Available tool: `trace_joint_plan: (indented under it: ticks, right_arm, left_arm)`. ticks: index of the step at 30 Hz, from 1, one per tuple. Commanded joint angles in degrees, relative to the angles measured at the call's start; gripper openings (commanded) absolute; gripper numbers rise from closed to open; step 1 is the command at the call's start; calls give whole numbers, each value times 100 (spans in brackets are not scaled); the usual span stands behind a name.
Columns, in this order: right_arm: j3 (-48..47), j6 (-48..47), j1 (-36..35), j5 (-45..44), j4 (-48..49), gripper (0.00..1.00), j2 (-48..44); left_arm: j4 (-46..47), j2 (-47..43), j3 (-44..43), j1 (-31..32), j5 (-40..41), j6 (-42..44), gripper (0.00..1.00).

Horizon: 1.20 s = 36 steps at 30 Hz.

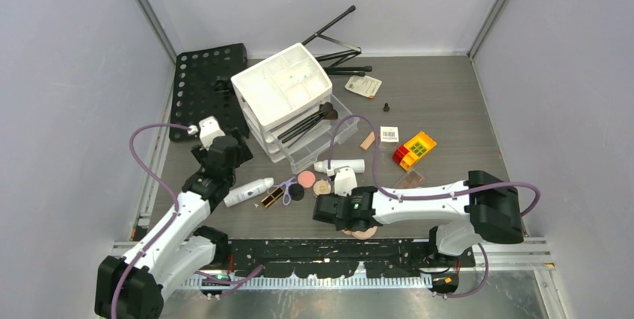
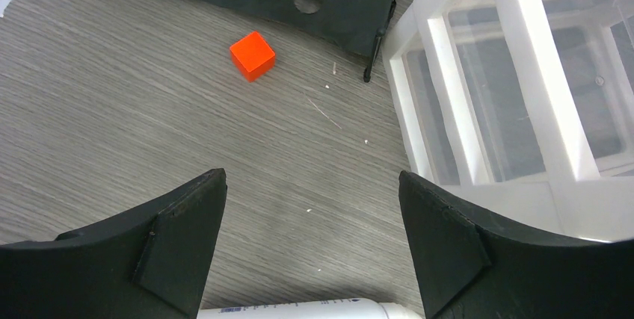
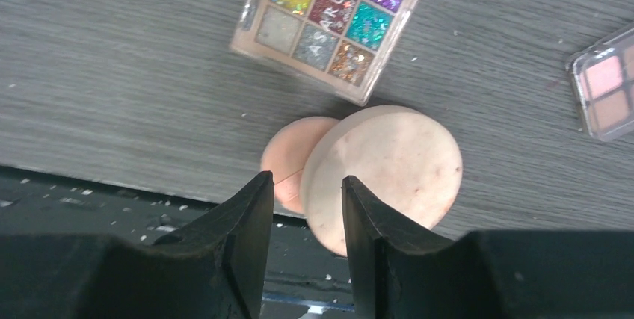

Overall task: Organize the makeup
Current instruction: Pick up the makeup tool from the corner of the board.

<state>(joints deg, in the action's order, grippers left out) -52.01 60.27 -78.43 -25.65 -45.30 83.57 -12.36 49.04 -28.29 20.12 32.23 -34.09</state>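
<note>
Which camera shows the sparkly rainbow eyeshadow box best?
The right wrist camera: the eyeshadow palette sits up close, its glittery squares clear. The top camera does not show it; it is seemingly under the right arm. The left wrist camera misses it.

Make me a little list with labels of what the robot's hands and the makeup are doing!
Left gripper: open, empty, beside the white drawers
Right gripper: jaws narrow around the edge of a pale round puff; whether it is gripped is unclear
Behind it: peach round puff
Just past them: glitter eyeshadow palette
Drawers: brushes lie across a pulled-out one
Loose on table: white bottle, lipstick, red cube
</note>
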Motion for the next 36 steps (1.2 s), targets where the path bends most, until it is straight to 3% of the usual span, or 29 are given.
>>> trace_joint_plan:
  ticks: [1, 11, 21, 28, 36]
  right_arm:
    - [-253, 225, -22, -543, -362, 43, 179]
    - [-199, 208, -29, -406, -236, 32, 227]
    - [-272, 122, -19, -249, -159, 33, 484]
    - [-417, 176, -23, -450, -393, 13, 498]
    - [-684, 243, -21, -809, -982, 5, 227]
  left_arm:
    - [247, -17, -37, -17, 21, -48, 88]
    - [255, -8, -43, -17, 29, -46, 88]
    - [265, -4, -38, -17, 29, -52, 88]
    - [276, 8, -46, -17, 29, -46, 88]
    - [262, -8, -49, -12, 20, -41, 88]
